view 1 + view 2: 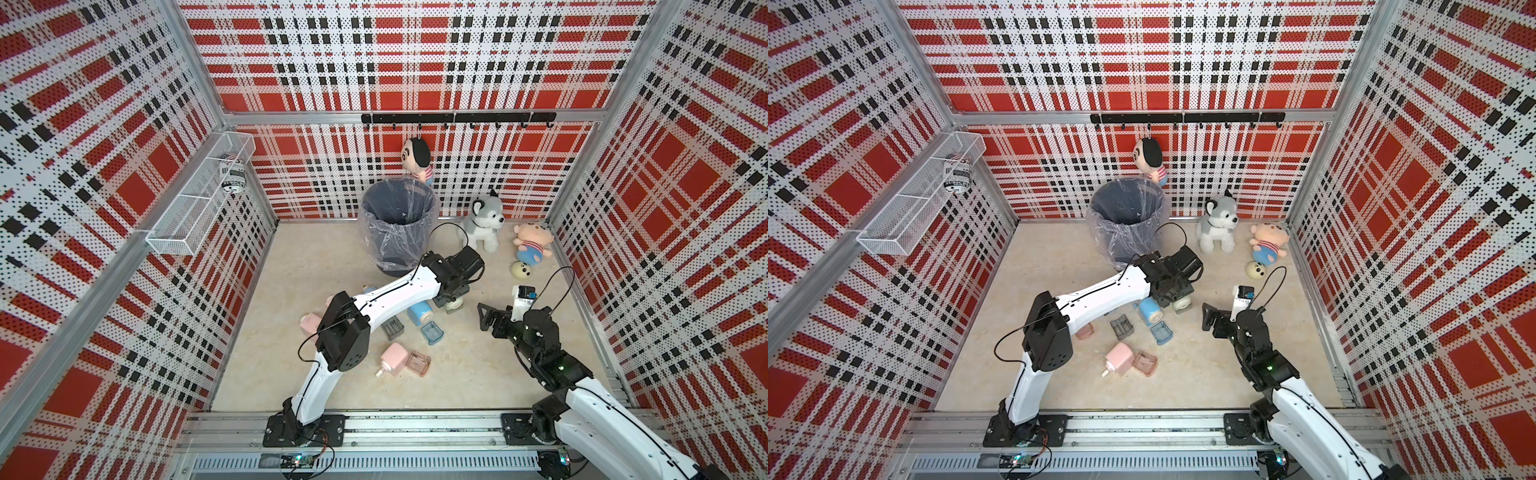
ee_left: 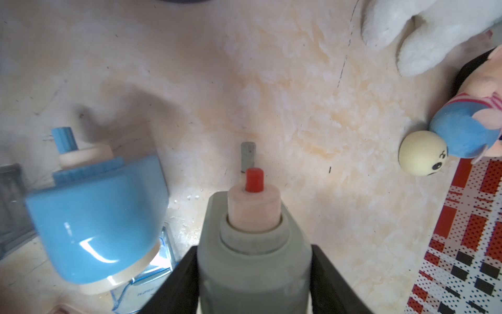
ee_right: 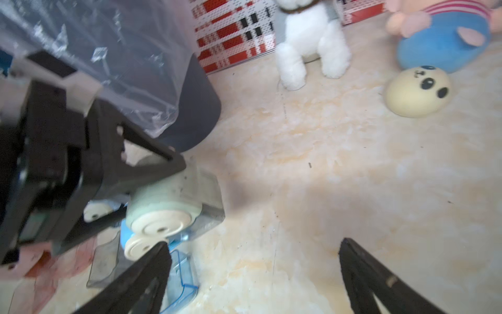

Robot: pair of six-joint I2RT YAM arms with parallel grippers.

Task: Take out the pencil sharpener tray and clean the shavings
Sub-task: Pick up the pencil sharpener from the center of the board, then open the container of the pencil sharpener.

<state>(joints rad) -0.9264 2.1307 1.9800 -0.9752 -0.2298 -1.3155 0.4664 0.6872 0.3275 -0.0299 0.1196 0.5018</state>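
The left gripper (image 2: 253,261) is clamped on the grey sharpener (image 3: 169,190), one black finger pressed to each flank. The right gripper (image 3: 254,243) hangs with its jaws spread wide and nothing between them. In both top views the left wrist covers nearly all of the sharpener, so only its round beige base (image 1: 454,306) shows. The right wrist view is smeared around the grip. A see-through grey panel (image 3: 210,206) sits low on the sharpener's side; whether that is the tray seated in the body I cannot tell. A pink sharpener (image 1: 309,323) is half hidden beneath the left forearm.

The held sharpener has a rounded grey body, a beige collar and a red knob (image 2: 254,179) at its crank end. It is in front of the bin (image 1: 388,253), on the arms' side of it and low over the floor. A blue sharpener (image 2: 95,217) lies on its side just beside it, with pale flecks (image 2: 191,197) on the floor between the two. Farther from the bin lie a loose grey tray (image 1: 392,327), a blue tray (image 1: 431,332) and a pink tray (image 1: 417,362). The right gripper is well apart from the bin
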